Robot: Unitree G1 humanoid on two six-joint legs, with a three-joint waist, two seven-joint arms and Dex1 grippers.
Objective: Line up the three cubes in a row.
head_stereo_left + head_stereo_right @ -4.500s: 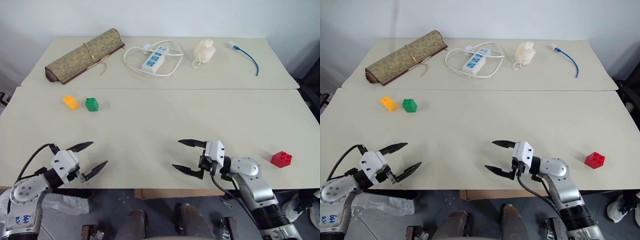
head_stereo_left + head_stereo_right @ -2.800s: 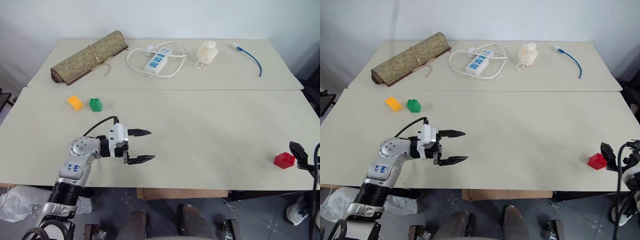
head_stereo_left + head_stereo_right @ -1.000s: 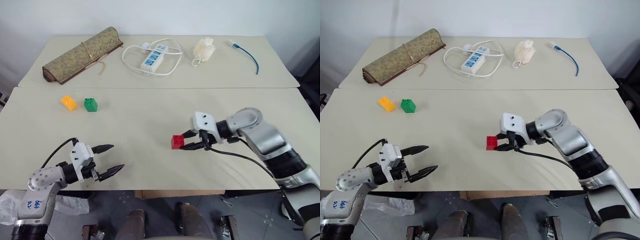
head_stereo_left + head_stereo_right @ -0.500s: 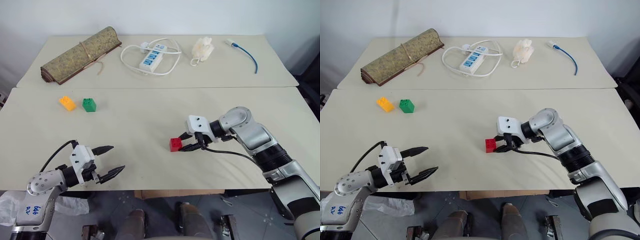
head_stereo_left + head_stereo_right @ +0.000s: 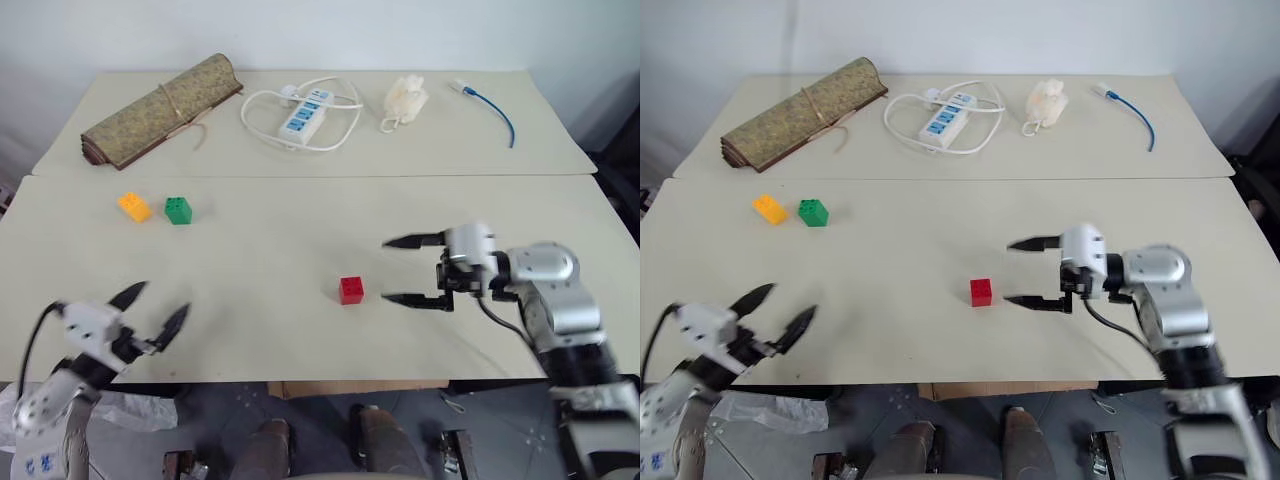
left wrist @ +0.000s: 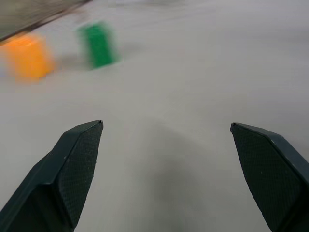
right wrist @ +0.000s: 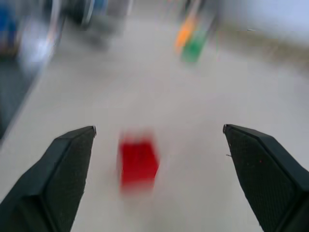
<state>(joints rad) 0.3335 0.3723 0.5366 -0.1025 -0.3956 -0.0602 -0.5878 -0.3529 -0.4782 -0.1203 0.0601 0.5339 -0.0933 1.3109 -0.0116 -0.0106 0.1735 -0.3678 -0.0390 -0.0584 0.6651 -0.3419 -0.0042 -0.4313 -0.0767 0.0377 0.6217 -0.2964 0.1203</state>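
Black fingers of your left hand (image 5: 150, 310) stand wide apart at the near left edge of the bench (image 5: 300, 240), holding nothing. Your right hand (image 5: 410, 270) hovers just to the right of the red cube (image 5: 351, 290), its fingers also spread wide and empty, pointing toward the cube with a clear gap between them and it. The red cube sits upright on the bench near the middle, free of any grip.

Farther back on your left, the green cube (image 5: 179, 210) and the orange-yellow cube (image 5: 134, 206) rest just beside each other, forming a short pair. The red cube lies well apart from them, nearer and to the right.

Beyond the seam, the rear bench carries a rolled mat (image 5: 160, 100), a white power strip (image 5: 305, 110) with its cord, a white cloth bundle (image 5: 405, 100) and a blue cable (image 5: 490, 105); none bears on the job.

Assessment: you have two cubes roughly aligned; the third is set down but, as I judge it, not yet in the row. You must bring the red cube beside the green one, or move the pair to it.
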